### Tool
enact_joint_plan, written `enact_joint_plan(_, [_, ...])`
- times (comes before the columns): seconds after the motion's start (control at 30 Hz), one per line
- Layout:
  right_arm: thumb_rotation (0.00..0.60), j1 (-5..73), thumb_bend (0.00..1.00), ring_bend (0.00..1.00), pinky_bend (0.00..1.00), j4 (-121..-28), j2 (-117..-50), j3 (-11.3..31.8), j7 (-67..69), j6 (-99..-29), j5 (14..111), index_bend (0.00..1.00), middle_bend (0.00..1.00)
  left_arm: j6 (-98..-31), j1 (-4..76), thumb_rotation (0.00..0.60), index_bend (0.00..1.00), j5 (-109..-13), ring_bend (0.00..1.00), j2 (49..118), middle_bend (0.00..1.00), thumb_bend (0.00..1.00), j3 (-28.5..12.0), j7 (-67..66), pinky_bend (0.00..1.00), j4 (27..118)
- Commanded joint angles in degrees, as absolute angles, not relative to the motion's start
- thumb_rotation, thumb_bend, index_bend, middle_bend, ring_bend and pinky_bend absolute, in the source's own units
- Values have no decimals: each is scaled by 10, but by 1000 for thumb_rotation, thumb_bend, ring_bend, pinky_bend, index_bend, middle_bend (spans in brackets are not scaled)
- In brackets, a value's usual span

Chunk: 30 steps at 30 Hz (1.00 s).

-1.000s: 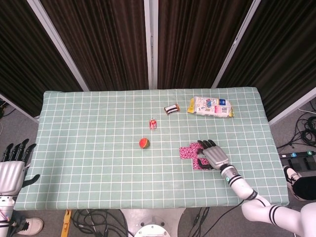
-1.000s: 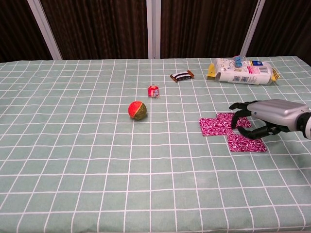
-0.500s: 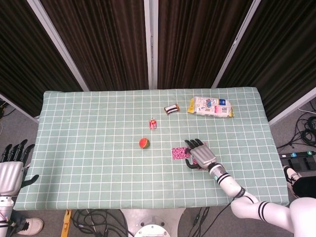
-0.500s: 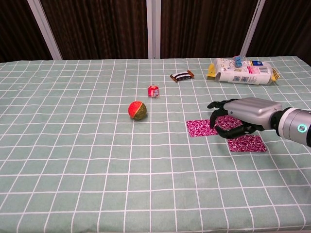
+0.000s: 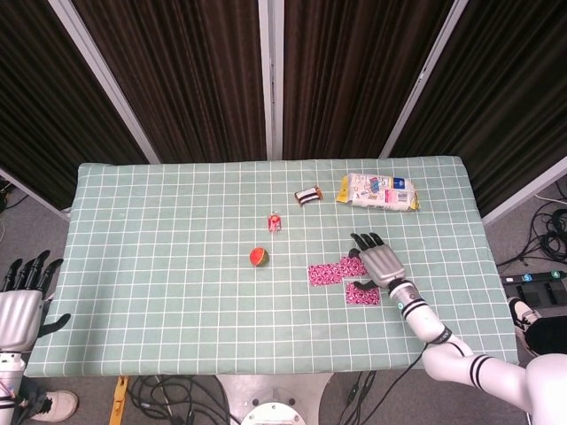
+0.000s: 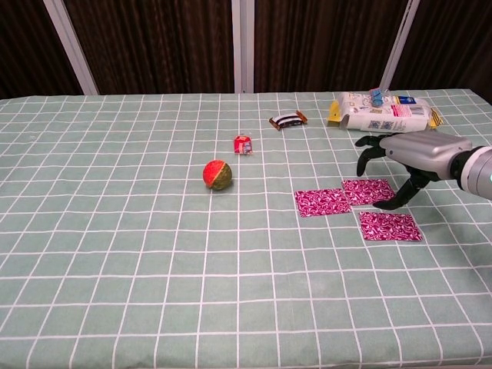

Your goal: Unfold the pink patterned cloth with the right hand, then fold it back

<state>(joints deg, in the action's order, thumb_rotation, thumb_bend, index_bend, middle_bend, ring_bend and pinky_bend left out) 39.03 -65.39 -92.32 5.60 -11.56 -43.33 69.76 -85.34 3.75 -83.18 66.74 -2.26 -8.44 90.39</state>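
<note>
The pink patterned cloth (image 5: 344,279) (image 6: 355,205) lies flat on the table, in three separate pieces that form a rough L, right of centre. My right hand (image 5: 376,258) (image 6: 406,156) hovers just over the cloth's far right part, fingers spread and pointing down, holding nothing. In the chest view its thumb tip reaches down near the cloth's right edge; whether it touches is unclear. My left hand (image 5: 21,288) hangs off the table's left edge, fingers apart and empty, seen only in the head view.
A red and green ball (image 5: 259,257) (image 6: 217,174) sits left of the cloth. A small red item (image 6: 243,144), a dark wrapped bar (image 6: 287,119) and a white snack bag (image 5: 377,192) (image 6: 383,113) lie farther back. The table's checked green cover (image 6: 115,254) surrounds them.
My right hand swept left, sliding one piece of the cloth toward the ball, then let go and rose back to the right. The cloth pieces now lie spread wider.
</note>
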Motion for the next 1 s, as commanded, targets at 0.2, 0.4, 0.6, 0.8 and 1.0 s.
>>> enact_joint_plan(0.2, [511, 406, 148, 0, 0, -596, -951, 60, -108, -409, 691, 301, 3, -854, 35, 600, 180, -830, 123, 664, 146, 0, -22, -86, 73, 909])
enact_joint_plan(0.4, [511, 410, 147, 0, 0, -575, -959, 60, -99, -401, 692, 301, 3, -852, 36, 600, 180, -828, 123, 664, 146, 0, -22, -90, 73, 911])
enact_joint_plan(0.6, [511, 407, 145, 0, 0, -577, -956, 56, -90, -399, 696, 302, 5, -850, 37, 600, 180, -828, 123, 663, 146, 0, -23, -93, 73, 913])
enact_joint_plan(0.8, [511, 407, 147, 0, 0, -577, -956, 54, -92, -399, 699, 302, 4, -848, 39, 600, 180, -828, 123, 663, 146, 0, -23, -95, 73, 914])
enact_joint_plan(1.0, [515, 408, 146, 0, 0, -561, -967, 56, -93, -401, 696, 360, 18, -849, 37, 600, 180, -827, 123, 663, 146, 0, -23, -94, 73, 915])
